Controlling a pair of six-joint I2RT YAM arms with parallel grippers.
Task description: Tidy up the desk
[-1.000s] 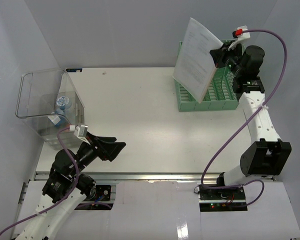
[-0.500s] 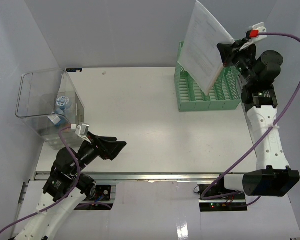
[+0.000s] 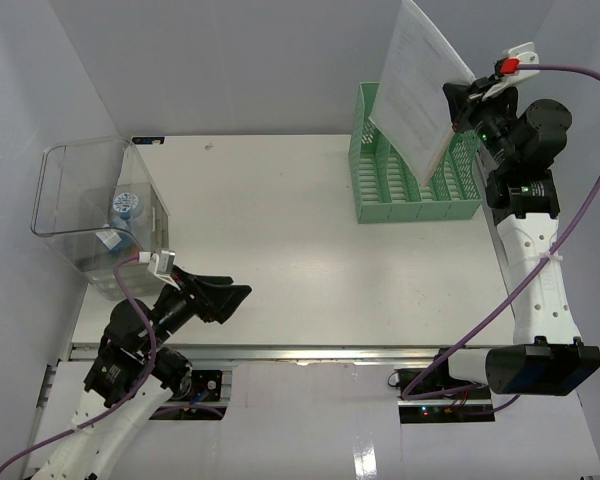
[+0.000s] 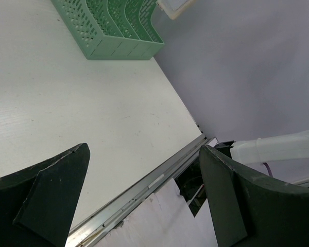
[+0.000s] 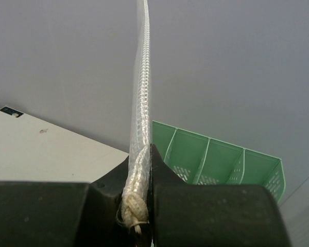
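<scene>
Under both arms lies the table (image 3: 280, 230), white and flat, filling the middle of the top view from the back wall to the metal rail (image 3: 310, 350) along its near edge, and most of its top is bare

At its far right corner stands a green rack (image 3: 410, 195) with its slots open upward. Above the rack hangs a printed sheaf (image 3: 420, 90), tilted, its top leaning left and its lower corner down at the slots; whether it has entered one I cannot tell. The right pincer (image 3: 458, 100) is clamped on the sheaf's right edge, and the wrist view shows that edge pinched tight between the two fingers (image 5: 170, 175)

At the table's left side sits a clear bin (image 3: 90, 210), close to the edge, with a small blue-and-white thing (image 3: 126, 204) inside. Near the bin, high over the near left part of the table just behind the rail, the left pincer (image 3: 230, 297) has its fingers spread apart with bare table and the rail showing between them
</scene>
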